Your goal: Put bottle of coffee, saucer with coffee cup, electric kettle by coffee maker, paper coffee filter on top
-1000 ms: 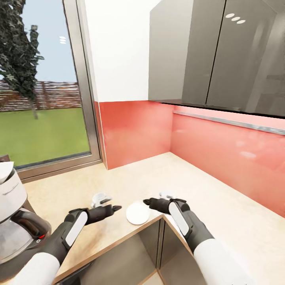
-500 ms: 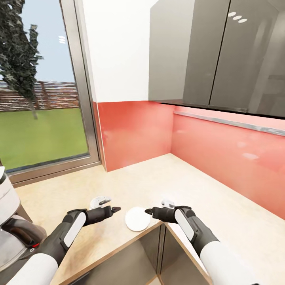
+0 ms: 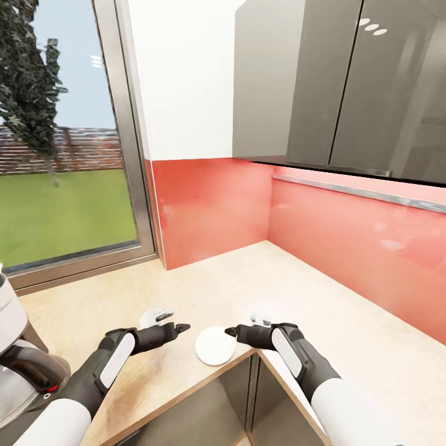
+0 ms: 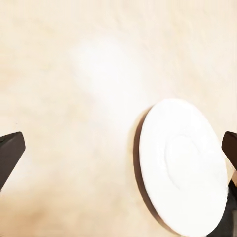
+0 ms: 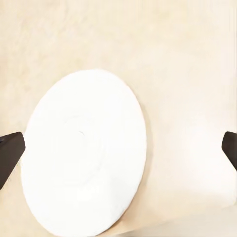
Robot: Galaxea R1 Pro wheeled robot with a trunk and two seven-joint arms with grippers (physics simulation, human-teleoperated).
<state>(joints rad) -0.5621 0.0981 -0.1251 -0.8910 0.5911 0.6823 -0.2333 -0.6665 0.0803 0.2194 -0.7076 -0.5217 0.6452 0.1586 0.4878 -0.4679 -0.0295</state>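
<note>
The saucer (image 3: 215,345) is a small round white plate lying flat on the beige kitchen countertop (image 3: 248,279), right at the inner corner of its front edge. My left gripper (image 3: 175,326) hovers just left of it and my right gripper (image 3: 234,331) just right of it, both pointing at it. The left wrist view has the saucer (image 4: 182,168) off to one side of the open left gripper (image 4: 118,153). In the right wrist view the saucer (image 5: 84,158) lies between the wide-open fingers of the right gripper (image 5: 120,150). The coffee maker (image 3: 21,365) stands at the lower left, cut by the frame.
A red backsplash (image 3: 347,235) runs along the back and right walls. Dark grey upper cabinets (image 3: 334,87) hang over the corner. A tall window (image 3: 62,155) is at the left. Below the counter's front edge are dark cabinet fronts (image 3: 235,396).
The whole view has shifted, so the coffee maker sits further out at the left edge. Both grippers stay open on either side of the saucer, which has not moved on the counter.
</note>
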